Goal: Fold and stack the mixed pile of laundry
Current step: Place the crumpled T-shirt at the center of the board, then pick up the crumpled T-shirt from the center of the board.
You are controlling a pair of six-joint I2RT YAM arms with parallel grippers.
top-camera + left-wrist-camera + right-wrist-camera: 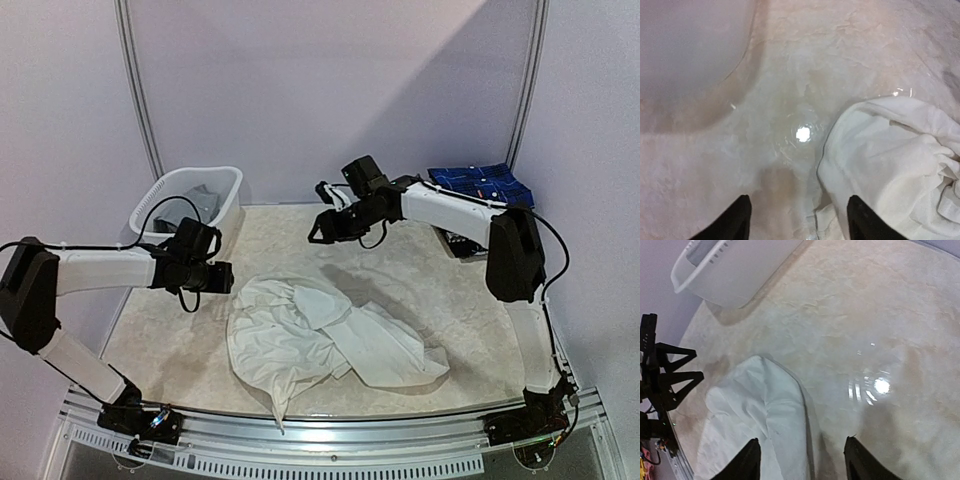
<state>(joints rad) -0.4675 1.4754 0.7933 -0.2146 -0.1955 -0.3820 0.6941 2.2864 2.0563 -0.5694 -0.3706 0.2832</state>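
A plain white cotton shirt (pixel 320 335) lies crumpled in the middle of the pale, marble-patterned table (pixel 450 270). It is bunched into soft rolls and deep creases, with one loose flap spread toward the right and a narrow tail trailing over the near edge. A dark blue plaid shirt with thin light lines (pixel 480 183) sits folded flat at the far right corner, well apart from the white one. A grey garment (pixel 207 203) lies inside the white slotted plastic basket (pixel 160 190) at the far left. The left gripper (pixel 799 215) hangs above the table just beside the white shirt's left edge, its dark fingers spread apart with nothing between them. The right gripper (pixel 802 462) hovers above the table beyond the shirt's far edge, its fingers likewise parted and holding nothing. In its wrist view a rounded fold of white cloth lies below them.
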